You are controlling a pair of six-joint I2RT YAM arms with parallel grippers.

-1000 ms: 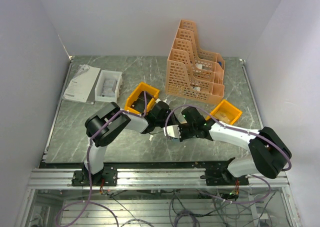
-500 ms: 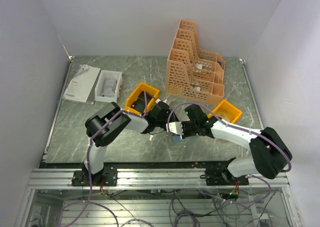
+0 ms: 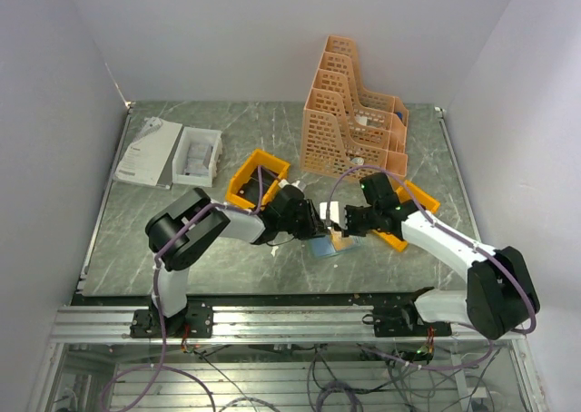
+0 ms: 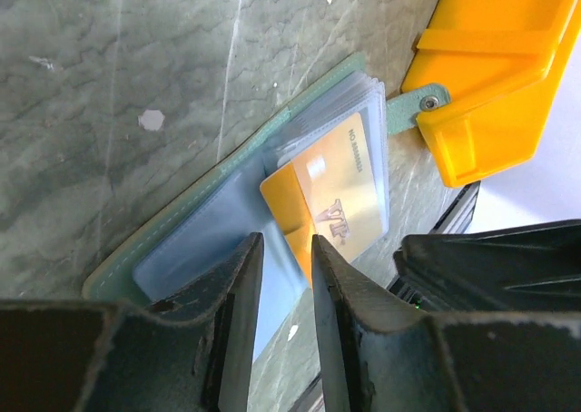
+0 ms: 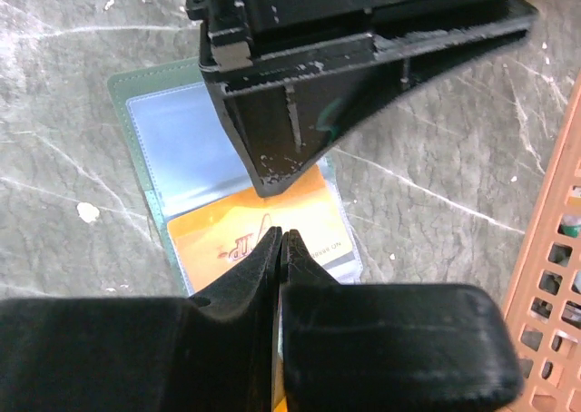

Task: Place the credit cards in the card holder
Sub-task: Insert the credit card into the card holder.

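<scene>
Since a second before, the right arm had pulled back to the right, uncovering the card holder (image 4: 195,249). Above it the left claw (image 4: 285,241) hung with jaws slightly parted, gripping nothing. The right claw (image 5: 280,235) was pinched closed. The holder lay open on the tabletop (image 4: 109,112) near its middle, with an orange card (image 4: 340,203) among its clear sleeves. Its snap tab (image 4: 413,103) sat just beside a tilted yellow bin (image 4: 490,85) on the right.
</scene>
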